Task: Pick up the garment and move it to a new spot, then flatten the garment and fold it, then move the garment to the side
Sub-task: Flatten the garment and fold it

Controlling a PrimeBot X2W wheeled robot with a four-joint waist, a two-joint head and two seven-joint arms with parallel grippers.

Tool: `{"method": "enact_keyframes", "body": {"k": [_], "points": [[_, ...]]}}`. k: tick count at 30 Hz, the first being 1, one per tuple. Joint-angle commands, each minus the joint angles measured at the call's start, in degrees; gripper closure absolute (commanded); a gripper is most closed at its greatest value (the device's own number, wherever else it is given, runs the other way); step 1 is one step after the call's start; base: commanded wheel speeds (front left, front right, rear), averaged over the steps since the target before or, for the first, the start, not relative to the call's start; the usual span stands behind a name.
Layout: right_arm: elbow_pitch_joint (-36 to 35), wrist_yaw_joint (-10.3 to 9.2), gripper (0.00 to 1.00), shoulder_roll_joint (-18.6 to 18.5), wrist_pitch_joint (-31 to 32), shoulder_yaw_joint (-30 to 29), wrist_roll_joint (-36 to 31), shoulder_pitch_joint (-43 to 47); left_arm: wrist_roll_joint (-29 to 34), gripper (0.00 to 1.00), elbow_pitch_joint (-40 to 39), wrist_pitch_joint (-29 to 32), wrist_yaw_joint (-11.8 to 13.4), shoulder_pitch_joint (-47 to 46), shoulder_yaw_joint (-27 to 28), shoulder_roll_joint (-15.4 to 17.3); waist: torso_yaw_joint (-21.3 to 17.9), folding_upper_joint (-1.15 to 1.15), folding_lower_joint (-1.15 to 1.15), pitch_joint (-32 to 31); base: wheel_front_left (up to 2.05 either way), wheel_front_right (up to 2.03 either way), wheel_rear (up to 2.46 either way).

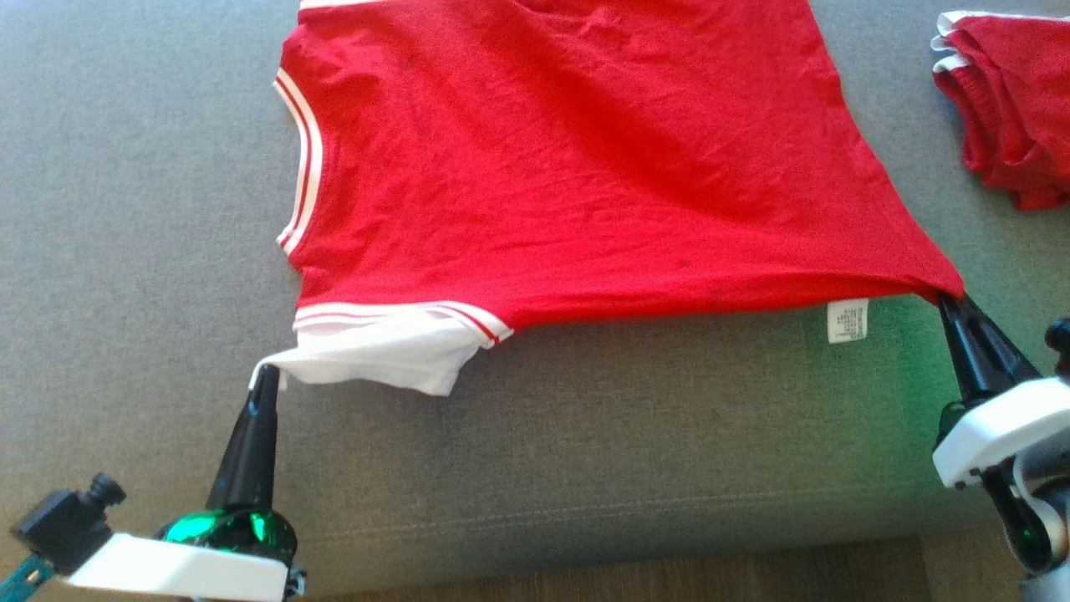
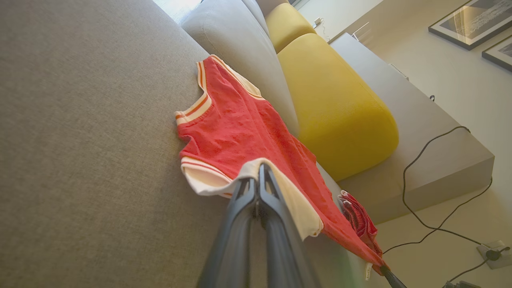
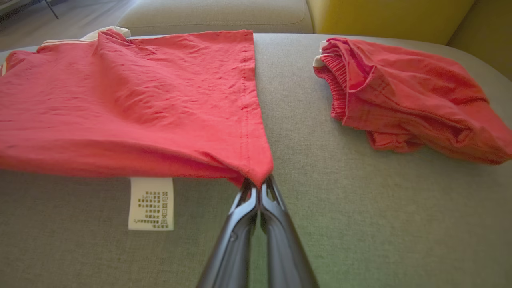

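A red garment [image 1: 568, 159] with white striped trim lies spread on the grey sofa seat [image 1: 134, 251], its near edge lifted off the cushion. My left gripper [image 1: 266, 374] is shut on the white sleeve [image 1: 376, 351] at the garment's near left corner; in the left wrist view the sleeve [image 2: 280, 188] drapes over the gripper [image 2: 259, 170]. My right gripper [image 1: 949, 298] is shut on the garment's near right hem corner, and the right wrist view shows the gripper [image 3: 259, 184] pinching the garment [image 3: 140, 100]. A white care label [image 3: 151, 203] hangs under the hem.
A second red garment [image 1: 1007, 109] lies crumpled at the right of the seat, also seen as a heap [image 3: 408, 100] in the right wrist view. Yellow cushions [image 2: 336, 104] line the sofa back. The seat's front edge [image 1: 585, 522] and wooden floor lie close to me. A black cable [image 2: 432, 188] trails along the wall to a socket.
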Motion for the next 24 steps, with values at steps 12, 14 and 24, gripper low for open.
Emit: {"method": "enact_keyframes", "body": {"k": [12,14,24], "points": [[2.77,-0.03,1.00,0.09,1.95,1.09,-6.13,-10.23,-2.33,1.00,6.14,2.04,1.42,-16.21,2.57,-2.23,1.96,0.00,0.01,0.14,0.00,0.00,0.00],[5.76,-0.03,1.00,-0.32,1.60,1.64,-6.99,-13.33,-2.10,1.00,9.12,2.81,1.38,-20.74,2.22,-2.56,2.42,0.00,0.01,0.66,0.00,0.00,0.00],[18.53,-0.03,1.00,-1.32,-0.37,4.52,-9.90,-26.96,1.05,1.00,24.30,2.86,0.10,-37.65,-0.80,-3.22,3.04,0.00,0.01,4.72,0.00,0.00,0.00]]}}
